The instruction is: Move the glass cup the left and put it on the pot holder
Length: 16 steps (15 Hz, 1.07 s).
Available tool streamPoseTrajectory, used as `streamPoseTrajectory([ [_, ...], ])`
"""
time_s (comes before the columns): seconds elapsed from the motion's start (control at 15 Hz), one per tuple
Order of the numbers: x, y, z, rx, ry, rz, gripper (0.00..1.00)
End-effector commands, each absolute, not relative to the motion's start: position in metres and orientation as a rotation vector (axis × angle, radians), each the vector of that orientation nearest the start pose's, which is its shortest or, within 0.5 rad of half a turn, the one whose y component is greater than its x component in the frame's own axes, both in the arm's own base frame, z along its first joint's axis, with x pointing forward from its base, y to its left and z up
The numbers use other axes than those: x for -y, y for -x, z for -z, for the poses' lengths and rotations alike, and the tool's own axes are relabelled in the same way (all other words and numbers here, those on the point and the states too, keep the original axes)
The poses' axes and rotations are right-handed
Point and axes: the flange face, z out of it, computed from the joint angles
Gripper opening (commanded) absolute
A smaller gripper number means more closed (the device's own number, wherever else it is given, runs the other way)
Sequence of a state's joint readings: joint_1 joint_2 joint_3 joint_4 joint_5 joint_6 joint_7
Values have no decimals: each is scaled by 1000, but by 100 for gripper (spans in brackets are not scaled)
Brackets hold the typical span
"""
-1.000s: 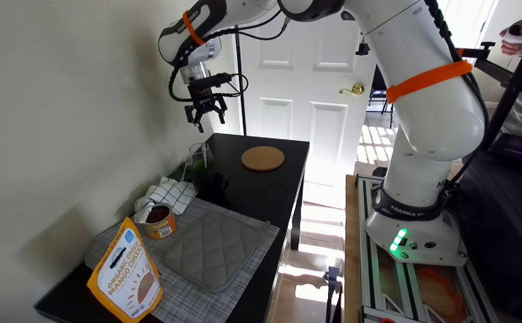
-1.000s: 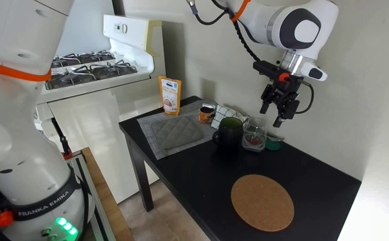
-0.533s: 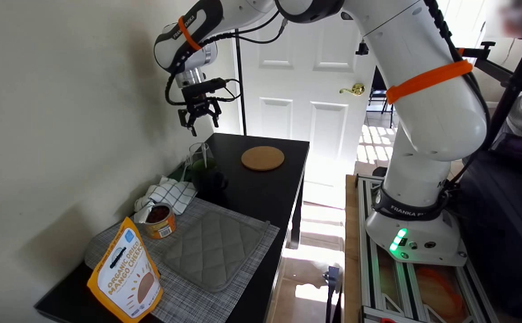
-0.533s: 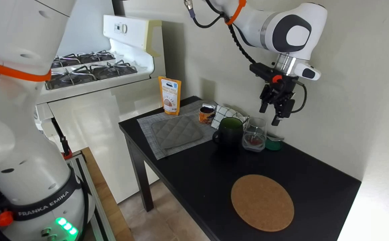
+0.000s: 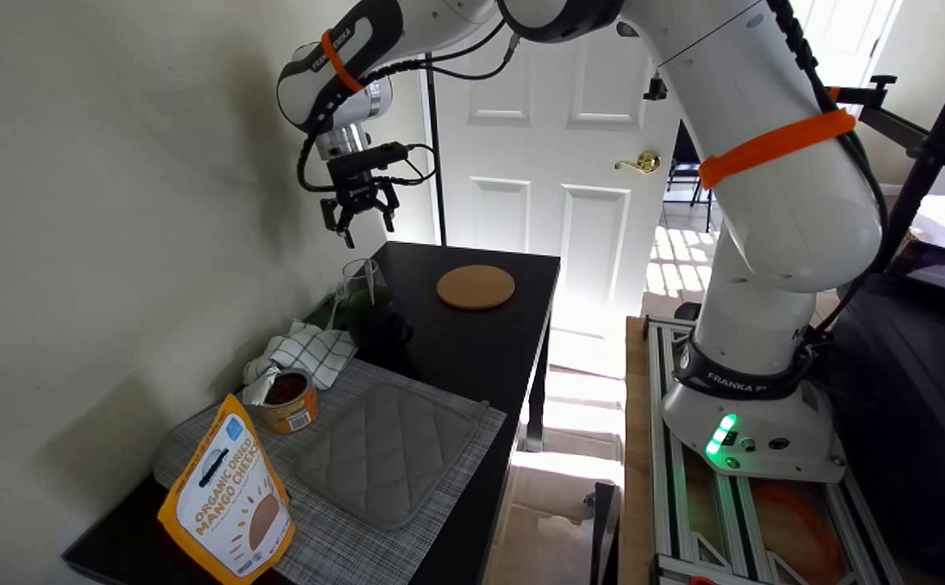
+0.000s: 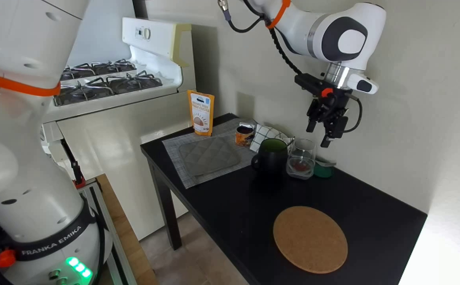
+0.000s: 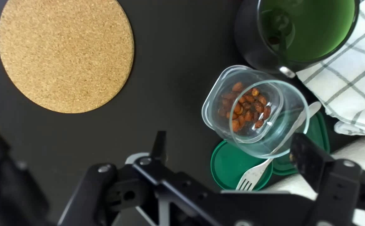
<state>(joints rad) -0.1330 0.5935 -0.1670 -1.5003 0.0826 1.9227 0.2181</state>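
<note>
The glass cup (image 6: 303, 148), see-through, stands upright near the wall beside a dark mug. It also shows, partly hidden by the mug, in an exterior view (image 5: 358, 270). In the wrist view the glass cup (image 7: 287, 121) overlaps a clear squarish container with brown nuts (image 7: 248, 108); I cannot tell whether it stands in it. The pot holder (image 6: 209, 155), grey and quilted, lies on a woven placemat, also in an exterior view (image 5: 387, 451). My gripper (image 6: 318, 135) is open and empty, above the glass cup and nearer the wall; it also shows in the wrist view (image 7: 229, 141).
The dark mug (image 6: 270, 158), green inside, stands between glass and pot holder. A checkered cloth (image 5: 309, 353), an open can (image 5: 289, 400) and an orange-and-white bag (image 5: 232, 496) line the wall side. Green lids (image 7: 232, 163), a fork (image 7: 254, 174) and a cork disc (image 7: 66, 56) lie on the table.
My gripper has moved a short way along the wall toward the mug and pot holder side, and slightly toward the glass. It stays open. The table objects have not moved.
</note>
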Motion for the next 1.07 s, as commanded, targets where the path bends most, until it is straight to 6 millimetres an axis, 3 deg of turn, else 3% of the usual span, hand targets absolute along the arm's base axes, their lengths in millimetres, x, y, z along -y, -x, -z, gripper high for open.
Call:
streamPoseTrajectory([
  [0.0,149,-661,-310,-841,3031,-232,100],
  [0.33,99,-636,-306,-915,3020,-138,100],
  [0.4,112,-661,-303,-870,3024,-182,100],
  [0.6,98,-647,-303,-887,3017,-160,100],
  [1.0,105,-638,-306,-919,3010,-165,100],
])
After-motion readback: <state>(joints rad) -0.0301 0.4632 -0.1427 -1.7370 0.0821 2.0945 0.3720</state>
